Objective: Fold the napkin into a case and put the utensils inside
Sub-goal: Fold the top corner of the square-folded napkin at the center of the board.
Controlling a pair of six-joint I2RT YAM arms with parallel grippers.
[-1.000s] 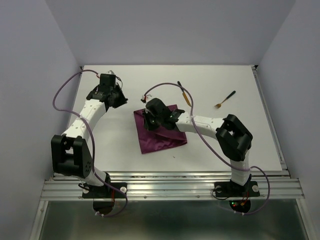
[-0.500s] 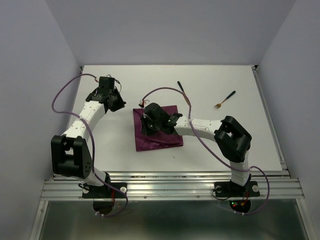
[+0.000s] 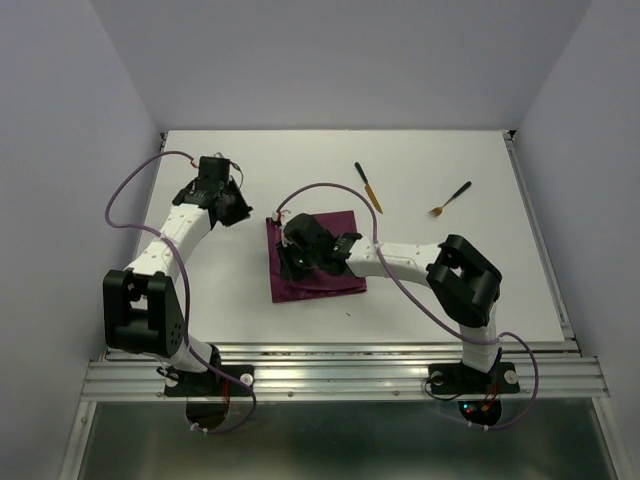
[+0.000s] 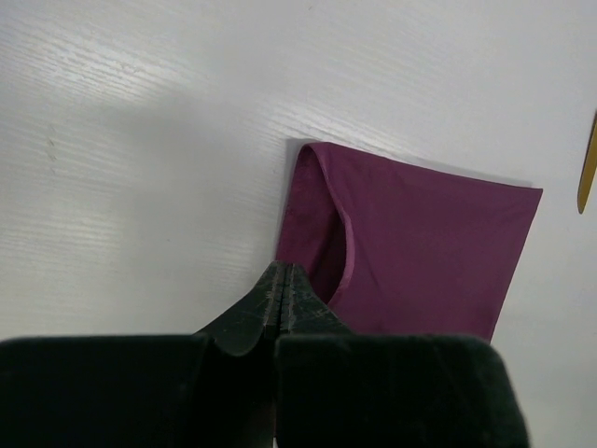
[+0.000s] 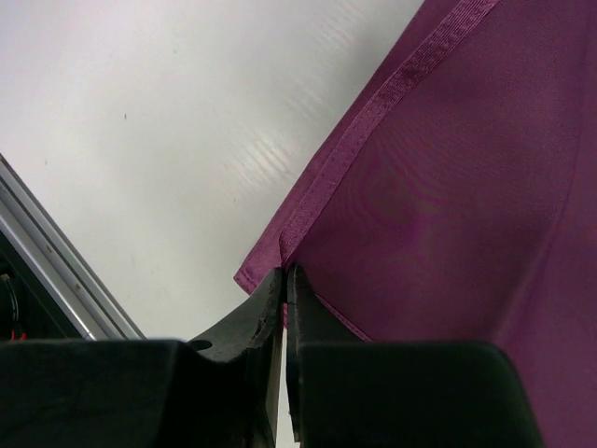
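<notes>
The magenta-purple napkin [image 3: 312, 288] lies folded near the table's middle; it also lies in the middle and right of the left wrist view [image 4: 429, 243] and fills most of the right wrist view [image 5: 448, 187]. My right gripper [image 3: 292, 266] sits low over the napkin's left part, shut on its hemmed edge [image 5: 284, 273]. My left gripper [image 3: 236, 208] is shut with nothing in it [image 4: 284, 271], just off the napkin's far-left corner. The two utensils lie apart behind the napkin: a knife [image 3: 369, 187] with a gold blade and a fork [image 3: 450, 199], both black-handled.
A gold blade tip [image 4: 587, 173] shows at the right edge of the left wrist view. The metal rail [image 3: 340, 365] runs along the table's near edge, and its corner shows in the right wrist view [image 5: 56, 280]. Walls close in the table on three sides.
My right gripper has moved left and nearer with the napkin's edge, and the cloth's right side has drawn in a little. My left gripper has backed slightly toward the table's near edge.
</notes>
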